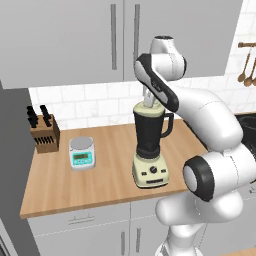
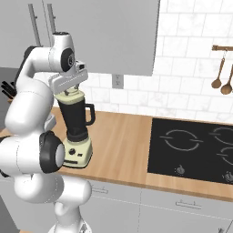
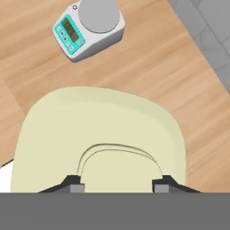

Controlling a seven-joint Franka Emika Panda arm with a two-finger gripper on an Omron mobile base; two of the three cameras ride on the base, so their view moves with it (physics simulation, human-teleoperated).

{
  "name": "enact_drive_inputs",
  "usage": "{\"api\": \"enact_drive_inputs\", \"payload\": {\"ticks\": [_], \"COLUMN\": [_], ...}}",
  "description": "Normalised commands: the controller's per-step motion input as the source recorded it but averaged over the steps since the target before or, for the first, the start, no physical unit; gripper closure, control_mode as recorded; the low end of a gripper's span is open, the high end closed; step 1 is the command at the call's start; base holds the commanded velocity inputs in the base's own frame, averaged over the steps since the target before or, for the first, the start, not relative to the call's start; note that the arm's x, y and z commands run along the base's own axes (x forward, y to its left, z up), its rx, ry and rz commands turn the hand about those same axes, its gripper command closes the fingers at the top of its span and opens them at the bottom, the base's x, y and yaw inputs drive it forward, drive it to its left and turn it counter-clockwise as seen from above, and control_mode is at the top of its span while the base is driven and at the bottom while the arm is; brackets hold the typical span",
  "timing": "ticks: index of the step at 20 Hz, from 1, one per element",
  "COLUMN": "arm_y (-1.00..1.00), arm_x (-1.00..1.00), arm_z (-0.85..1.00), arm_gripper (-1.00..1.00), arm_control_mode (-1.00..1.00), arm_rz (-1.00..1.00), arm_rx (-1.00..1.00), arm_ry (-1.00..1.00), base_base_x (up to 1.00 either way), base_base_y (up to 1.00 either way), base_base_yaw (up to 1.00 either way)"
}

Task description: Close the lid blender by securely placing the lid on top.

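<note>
Gripper clamped on the raised knob of the lid, one finger on each side of the knob. Lid is pale cream-yellow, rounded, sitting on top of the blender at the jar rim; whether it's fully seated, can't tell. In the right base view the hand comes straight down onto the lid. Blender jar dark grey-black, tapered, side handle; contents not visible. Cream base with dark knobs, upright on the wooden counter. Grey kitchen scale with teal display, to the blender's left, apart from it. Knife block further left by the wall. Black cooktop right of the blender. White tile backsplash, grey cabinets above, wooden spoons hanging on the wall.
</note>
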Motion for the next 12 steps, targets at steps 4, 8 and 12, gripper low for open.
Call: {"api": "enact_drive_inputs", "payload": {"ticks": [4, 8, 12], "arm_y": [0.00, 0.00, 0.00], "arm_x": [0.00, 0.00, 0.00], "arm_z": [0.00, 0.00, -0.15], "arm_gripper": [1.00, 1.00, 1.00], "arm_control_mode": [-1.00, -1.00, -1.00], "arm_rz": [0.00, -0.02, -0.05], "arm_rx": [0.16, 0.24, 0.10], "arm_ry": [0.00, 0.00, 0.00], "base_base_x": [0.00, 0.00, 0.00], "base_base_y": [0.00, 0.00, 0.00], "base_base_yaw": [0.00, 0.00, 0.00]}}
